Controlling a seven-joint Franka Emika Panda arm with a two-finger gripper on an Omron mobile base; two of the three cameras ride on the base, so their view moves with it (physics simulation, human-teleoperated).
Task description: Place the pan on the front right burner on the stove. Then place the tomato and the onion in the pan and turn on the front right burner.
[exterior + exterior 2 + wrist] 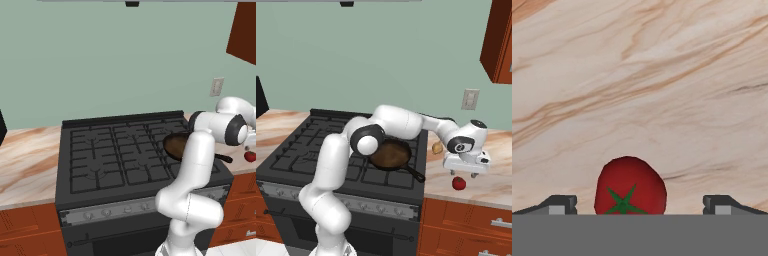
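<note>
The dark brown pan [390, 152] sits on the front right burner [398, 177] of the black stove [100, 155], its thin handle pointing toward the counter on the right. My arm hides part of the pan [175, 145] in the left base view. The red tomato [458, 183] lies on the marble counter right of the stove. My gripper [465, 175] hovers just above it, open. In the hand view the tomato [630, 186] lies between the two fingertips [559, 204], a little left of centre, untouched. The tan onion [437, 148] rests on the counter behind my hand, near the stove's edge.
Marble counter [498, 165] runs right of the stove, and another stretch [25, 160] lies to its left. A row of knobs [105, 212] lines the silver front strip. A wall outlet [470, 99] and an upper cabinet [501, 45] are above the right counter.
</note>
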